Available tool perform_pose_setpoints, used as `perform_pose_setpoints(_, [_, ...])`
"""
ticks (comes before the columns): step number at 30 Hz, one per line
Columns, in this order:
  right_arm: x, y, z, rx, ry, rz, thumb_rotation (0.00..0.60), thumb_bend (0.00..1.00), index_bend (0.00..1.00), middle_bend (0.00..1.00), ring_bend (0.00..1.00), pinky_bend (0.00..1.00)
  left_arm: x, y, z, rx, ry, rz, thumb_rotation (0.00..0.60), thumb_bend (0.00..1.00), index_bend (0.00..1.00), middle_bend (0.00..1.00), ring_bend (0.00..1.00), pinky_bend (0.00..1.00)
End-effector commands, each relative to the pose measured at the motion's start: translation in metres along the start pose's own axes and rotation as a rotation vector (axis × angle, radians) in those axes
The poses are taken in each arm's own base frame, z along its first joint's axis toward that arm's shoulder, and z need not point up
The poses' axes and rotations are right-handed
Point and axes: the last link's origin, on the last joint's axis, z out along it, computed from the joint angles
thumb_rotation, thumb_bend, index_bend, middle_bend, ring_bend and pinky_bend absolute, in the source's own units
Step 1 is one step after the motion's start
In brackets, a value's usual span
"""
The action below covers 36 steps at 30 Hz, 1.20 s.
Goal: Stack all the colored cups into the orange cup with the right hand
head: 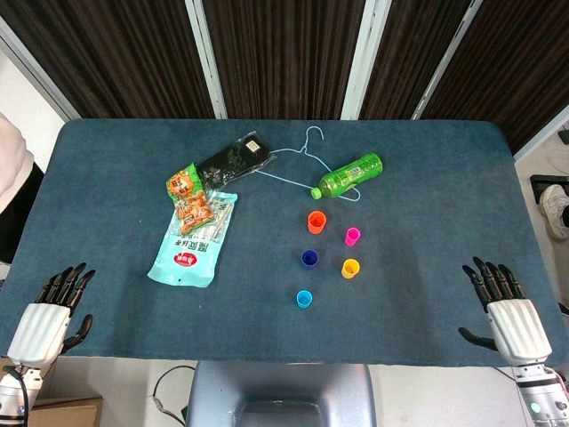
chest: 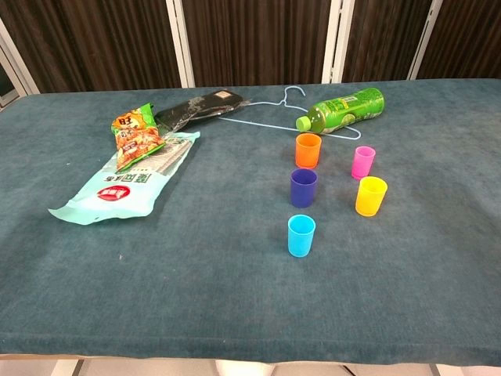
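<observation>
Five small plastic cups stand apart, upright, mid-table; the orange cup (head: 316, 221) sits farthest back beside the green bottle (head: 348, 175). My right hand (head: 505, 307) hovers empty, fingers spread, at the near edge, nothing stacked yet.

I see both hands, left hand (head: 43, 313) and right hand (head: 507, 307), hovering empty, fingers apart, at table (head: 107, 178) edge; orange cup (head: 316, 222) upright mid-table, untouched.

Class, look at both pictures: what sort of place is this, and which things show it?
Probably a robot test room: a table under blue-green cloth, dark curtains behind, and two robot hands, left and right, hovering at its near edge.
</observation>
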Motion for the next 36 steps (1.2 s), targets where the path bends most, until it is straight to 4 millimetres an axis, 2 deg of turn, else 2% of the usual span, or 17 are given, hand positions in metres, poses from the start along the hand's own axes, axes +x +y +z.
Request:
perform_pose_setpoints(1, [0.0,-0.002,0.002,0.01,0.004,0.005,0.6,0.21,0.0,0.0,0.0,0.0,0.0,0.0,0.0,0.001,-0.003,-0.001,0.6,0.45,0.0,0.0,0.0,0.13])
perform_pose_setpoints(6, [-0.003,-0.01,0.012,0.058,0.044,0.02,0.6,0.21,0.0,0.0,0.0,0.0,0.002,-0.002,0.0,0.002,0.001,-0.013,0.6,0.45,0.0,0.0,0.0,0.13])
perform_pose_setpoints(9, [-0.002,-0.023,0.033,0.116,0.077,0.042,0.6,0.21,0.0,0.0,0.0,0.0,0.004,-0.004,-0.001,0.007,0.003,-0.024,0.6,0.45,0.0,0.0,0.0,0.13])
perform_pose_setpoints(12, [0.007,-0.047,0.068,0.203,0.077,0.053,0.6,0.21,0.01,0.0,0.0,0.0,0.005,-0.005,-0.001,0.008,0.007,-0.029,0.6,0.45,0.0,0.0,0.0,0.13])
perform_pose_setpoints(16, [0.017,-0.096,0.126,0.305,0.015,0.022,0.6,0.21,0.1,0.0,0.0,0.0,0.006,-0.007,0.0,0.015,0.005,-0.036,0.6,0.45,0.0,0.0,0.0,0.13])
perform_pose_setpoints(22, [0.008,-0.165,0.186,0.39,-0.101,-0.044,0.6,0.25,0.21,0.0,0.0,0.0,0.006,-0.008,0.001,0.018,-0.005,-0.041,0.6,0.45,0.0,0.0,0.0,0.13])
perform_pose_setpoints(28, [-0.019,-0.202,0.211,0.39,-0.185,-0.057,0.6,0.29,0.29,0.0,0.0,0.0,0.008,-0.011,-0.001,0.023,-0.001,-0.048,0.6,0.44,0.0,0.0,0.0,0.13])
perform_pose_setpoints(36, [-0.046,-0.216,0.22,0.377,-0.237,-0.106,0.6,0.33,0.34,0.0,0.0,0.0,0.011,-0.013,-0.004,0.025,0.005,-0.058,0.6,0.44,0.0,0.0,0.0,0.13])
